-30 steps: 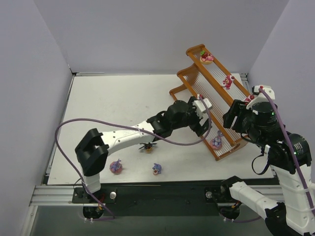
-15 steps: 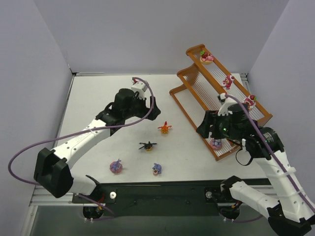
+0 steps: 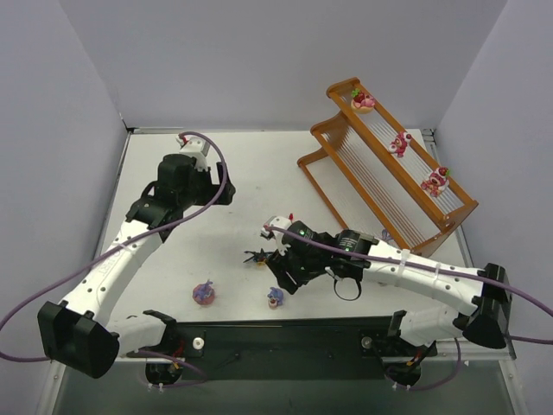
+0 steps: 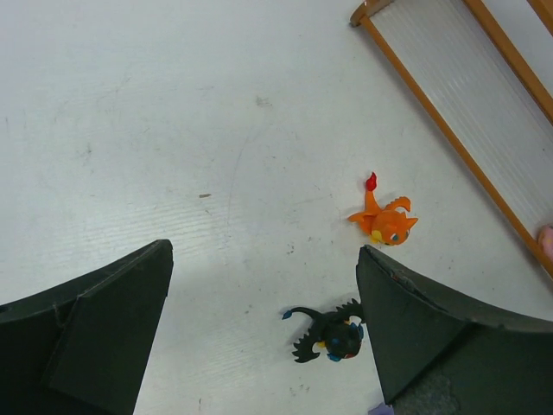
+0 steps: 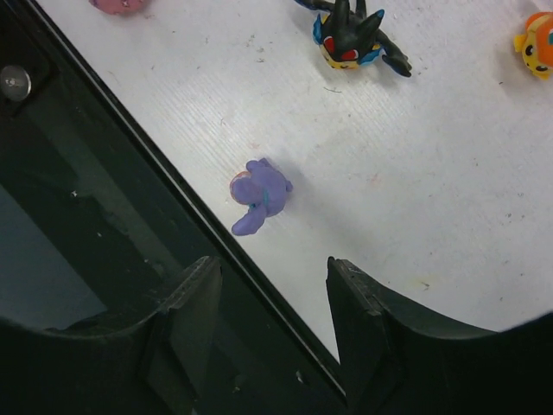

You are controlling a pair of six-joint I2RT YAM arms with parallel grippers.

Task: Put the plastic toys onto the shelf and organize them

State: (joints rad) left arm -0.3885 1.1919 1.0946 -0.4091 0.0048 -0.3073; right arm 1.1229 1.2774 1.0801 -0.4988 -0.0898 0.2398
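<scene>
Both arms had swung away from their places of half a second earlier: the right arm had left the low end of the shelf point(image 3: 367, 173) and reached leftward across the bench point(image 3: 259, 164), while the left arm had drawn back toward the far-left corner. The shelf stood at the far right of the bench, and three pink-red toys point(image 3: 400, 143) sat spaced along its highest tier, one near each end and one between. The middle tier's slats showed bare, and the right arm hid the near end of the lowest tier. The right gripper point(image 5: 272, 264) hung low over the bench's near edge with its jaws apart and nothing between them. A purple toy point(image 5: 259, 194) lay just beyond its tips, and a black winged toy point(image 5: 354, 35) farther on. The left gripper point(image 4: 263, 251) had its jaws spread wide and empty, well apart from the shelf. Its wrist camera looked toward an orange toy point(image 4: 384, 223) on the bench near the shelf's lowest rail. A pink-purple toy point(image 3: 204, 292) lay on the bench left of the purple one.
</scene>
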